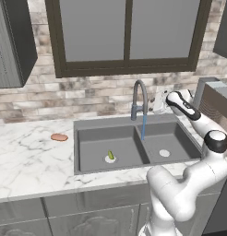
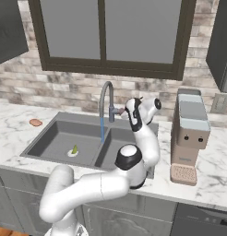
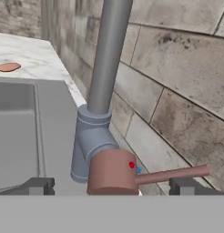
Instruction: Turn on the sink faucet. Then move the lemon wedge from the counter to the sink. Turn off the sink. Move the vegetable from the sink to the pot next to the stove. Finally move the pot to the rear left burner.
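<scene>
Faucet (image 1: 139, 99) is your landmark: it stands at the back rim of the sink (image 1: 87, 123), over the divider between the two bowls, and a blue stream runs from its spray head, so the water is on. Step one looks done

Vegetable sits on the white drain of the bowl left of the faucet, but the lemon wedge is still on the counter, so the counter-to-sink move isn't done yet. What you have in hand now, by my read, is backing away from the lever, with the water left running

Gripper (image 3: 111, 189) is just right of the faucet base, jaws spread wide, holding nothing. In the hand view the brown valve body and its thin lever (image 3: 173, 173) sit between the fingertips (image 3: 38, 185); I can't tell whether either tip touches it

Left to do: wedge from counter to sink, water off, vegetable from sink to pot, pot to the rear left burner

Hard to read:
- grey band cuts off the lower valve body and most of both fingertips, so you can't judge contact or how deep the lever sits between them
- in the base views the wrist covers the lever
- vegetable is tiny, its shape and lie don't resolve
- orange-brown oval (image 1: 59, 137) on the counter (image 1: 27, 156) well left of the faucet is the wedge
- tan appliance (image 2: 189, 133) stands right of the faucet, beyond the arm
</scene>
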Robot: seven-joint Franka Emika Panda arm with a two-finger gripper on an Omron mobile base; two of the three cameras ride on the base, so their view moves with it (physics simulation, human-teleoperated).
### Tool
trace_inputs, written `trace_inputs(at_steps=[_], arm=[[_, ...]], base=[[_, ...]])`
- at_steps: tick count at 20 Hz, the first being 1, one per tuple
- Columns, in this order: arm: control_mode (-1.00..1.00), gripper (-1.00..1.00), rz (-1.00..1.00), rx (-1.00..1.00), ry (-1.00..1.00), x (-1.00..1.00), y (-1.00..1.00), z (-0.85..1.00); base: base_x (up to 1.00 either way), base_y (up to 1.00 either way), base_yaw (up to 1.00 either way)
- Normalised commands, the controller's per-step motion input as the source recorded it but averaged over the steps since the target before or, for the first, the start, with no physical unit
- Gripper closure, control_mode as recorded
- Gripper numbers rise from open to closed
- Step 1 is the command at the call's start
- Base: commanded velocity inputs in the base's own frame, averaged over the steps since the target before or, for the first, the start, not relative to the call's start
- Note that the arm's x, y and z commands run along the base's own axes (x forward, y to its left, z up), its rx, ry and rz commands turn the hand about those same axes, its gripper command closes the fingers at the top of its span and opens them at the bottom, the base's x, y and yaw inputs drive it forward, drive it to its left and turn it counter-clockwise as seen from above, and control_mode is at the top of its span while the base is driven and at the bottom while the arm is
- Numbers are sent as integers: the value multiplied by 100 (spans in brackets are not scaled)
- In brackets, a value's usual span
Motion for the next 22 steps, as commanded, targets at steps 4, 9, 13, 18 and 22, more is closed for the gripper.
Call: trace_inputs(at_steps=[4,9,13,18,22], arm=[[-100,-100,10,0,0,15,0,0],[-100,-100,12,0,0,15,3,0],[-100,-100,12,0,0,8,8,0],[-100,-100,11,0,0,6,14,0],[-100,-100,10,0,0,7,21,0]], base=[[0,0,0],[0,0,0],[0,0,0],[0,0,0],[0,0,0]])
